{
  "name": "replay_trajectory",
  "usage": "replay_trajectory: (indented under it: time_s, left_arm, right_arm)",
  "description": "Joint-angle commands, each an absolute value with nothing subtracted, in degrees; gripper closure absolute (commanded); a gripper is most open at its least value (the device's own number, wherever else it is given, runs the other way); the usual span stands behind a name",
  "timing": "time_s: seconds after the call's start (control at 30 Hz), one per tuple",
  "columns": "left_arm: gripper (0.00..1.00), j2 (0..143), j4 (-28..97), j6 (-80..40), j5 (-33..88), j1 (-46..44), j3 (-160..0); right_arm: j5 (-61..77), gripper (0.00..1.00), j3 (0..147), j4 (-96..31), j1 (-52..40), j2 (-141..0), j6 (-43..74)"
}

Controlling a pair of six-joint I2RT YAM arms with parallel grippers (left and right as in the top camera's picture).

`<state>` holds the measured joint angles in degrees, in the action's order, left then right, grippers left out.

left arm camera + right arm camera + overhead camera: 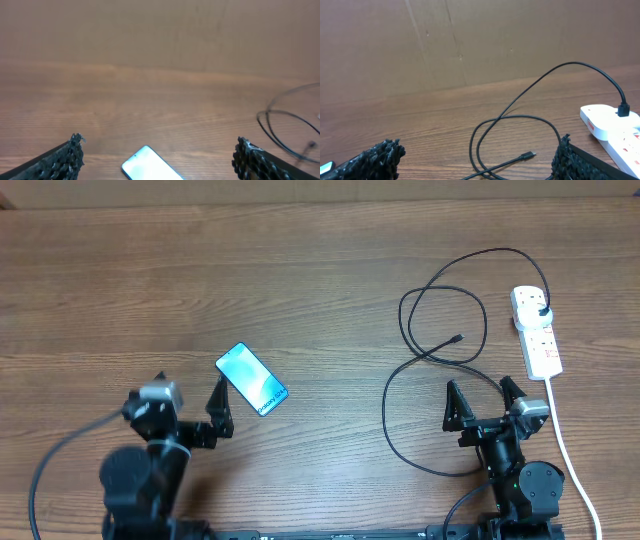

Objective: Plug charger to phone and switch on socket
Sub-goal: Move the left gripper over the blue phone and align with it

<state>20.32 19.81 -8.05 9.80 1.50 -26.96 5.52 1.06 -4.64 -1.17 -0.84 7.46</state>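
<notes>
**Soft, even room light; wrist views less crisp**

From overhead the wooden table (pixel 300 270) is lit evenly and warmly, with only faint, short shadows beside the arms. The phone (pixel 251 378) glows bright cyan, and its text is small but readable. The socket (pixel 537 330) is nearly washed out to plain white. The left wrist view looks hazy and pale throughout. The right wrist view is dimmer and browner, and soft along its bottom edge.
</notes>
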Motion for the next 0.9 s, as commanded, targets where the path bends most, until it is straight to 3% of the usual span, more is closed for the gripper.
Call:
replay_trajectory:
  time_s: [0.0, 0.33, 0.63, 0.87]
  left_arm:
    - [0.00, 29.26, 23.42, -9.26, 14.06, 1.83, -35.66]
    - [0.00, 52.93, 45.32, -9.21, 17.21, 1.80, -58.00]
    - [0.00, 63.66, 46.39, -9.23, 26.50, 1.80, -58.33]
    - [0.00, 69.36, 46.85, -14.96, 24.47, 1.45, -58.35]
  right_arm:
    - [5.17, 0.00, 0.47, -4.40, -0.95, -0.19, 7.20]
    - [5.17, 0.00, 0.47, -4.40, -0.95, -0.19, 7.20]
    - [5.17, 0.00, 0.47, -4.40, -0.95, -0.19, 7.20]
    - [5.17, 0.00, 0.47, -4.40, -0.95, -0.19, 7.22]
